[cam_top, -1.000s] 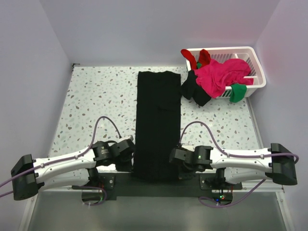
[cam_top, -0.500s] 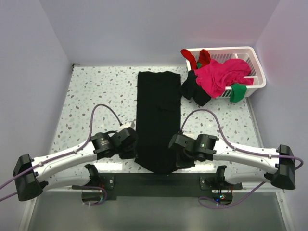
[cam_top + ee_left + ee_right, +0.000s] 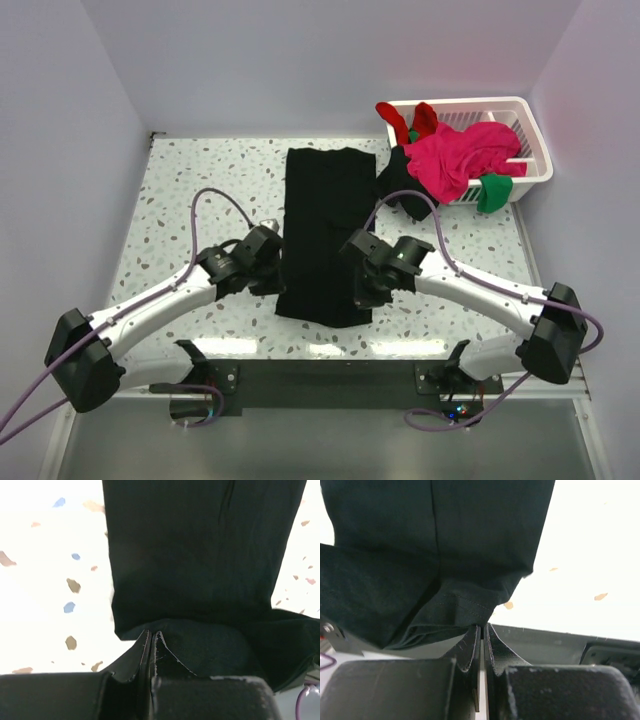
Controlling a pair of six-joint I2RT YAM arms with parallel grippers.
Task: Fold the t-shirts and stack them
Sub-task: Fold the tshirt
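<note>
Black cloth t-shirt [image 3: 328, 215], lying as a narrow strip down the middle of the speckled table [image 3: 190, 190], is being halved, we are judging: our left gripper [image 3: 151, 642] and right gripper [image 3: 481, 635] are each pinching its near hem, needing next a level carry onto the far edge.

Left arm [image 3: 150, 310]: elbow out at the near left, forearm angled forward and inward, wrist low. Left gripper [image 3: 151, 635]: fingers pressed together, pinching the black t-shirt [image 3: 200, 555] at its left edge. Right arm [image 3: 480, 290]: mirrored pose, elbow at the near right. Right gripper [image 3: 482, 628]: fingers pressed together, pinching the shirt's right edge.
</note>
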